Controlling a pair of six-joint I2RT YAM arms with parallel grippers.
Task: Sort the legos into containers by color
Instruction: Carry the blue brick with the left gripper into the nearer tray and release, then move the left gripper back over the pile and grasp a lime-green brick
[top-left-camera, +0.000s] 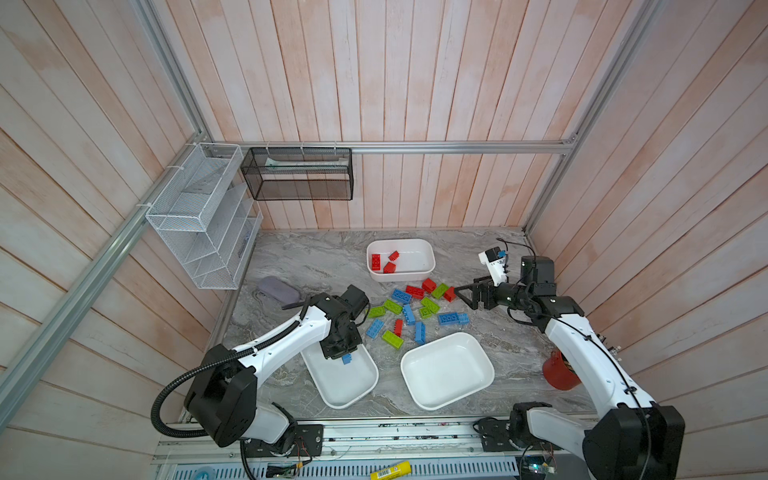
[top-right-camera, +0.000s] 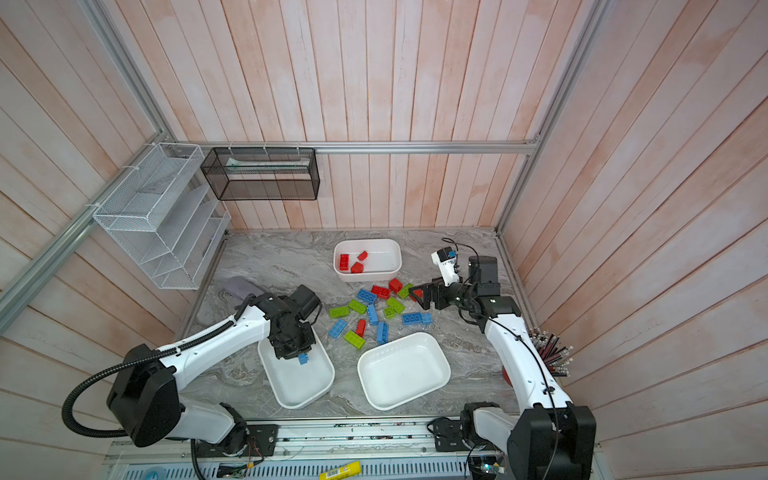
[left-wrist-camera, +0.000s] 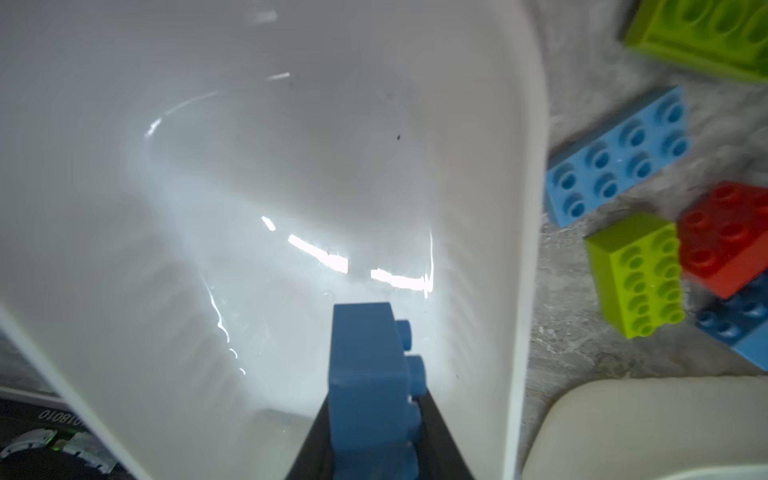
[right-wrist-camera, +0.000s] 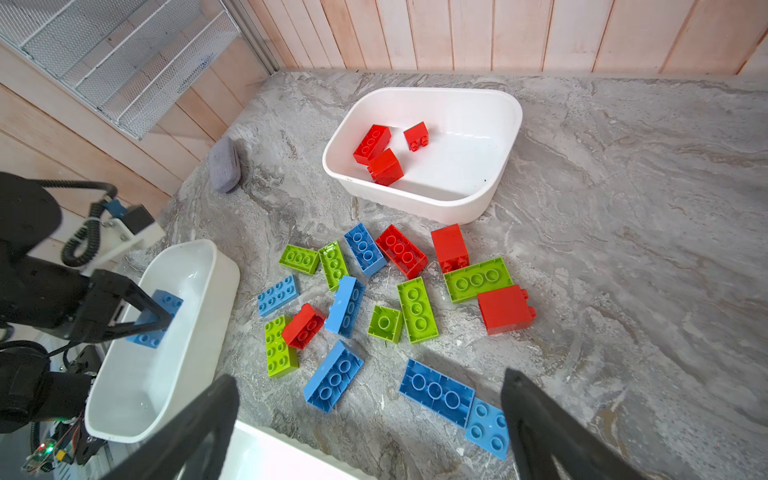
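My left gripper (top-left-camera: 344, 354) is shut on a blue lego (top-left-camera: 346, 359), holding it over the near-left white container (top-left-camera: 347, 397). In the left wrist view the blue lego (left-wrist-camera: 370, 382) sits between the black fingers (left-wrist-camera: 434, 424) above the tub's bare floor. The near-right container (top-left-camera: 446, 370) holds nothing. Three red legos (top-left-camera: 384, 262) lie in the far container (top-left-camera: 420, 244). Several loose red, blue and green legos (top-left-camera: 415, 309) lie scattered between the tubs. My right gripper (top-left-camera: 464, 297) hovers open at the pile's right edge, with nothing between its fingers (right-wrist-camera: 536, 415).
A red pencil cup (top-left-camera: 559, 372) stands by the right arm. A grey pouch (top-left-camera: 277, 289) lies at the left of the table. A white mesh basket (top-left-camera: 199, 216) and a black one (top-left-camera: 297, 174) hang on the walls. A yellow item (top-left-camera: 390, 471) lies on the front rail.
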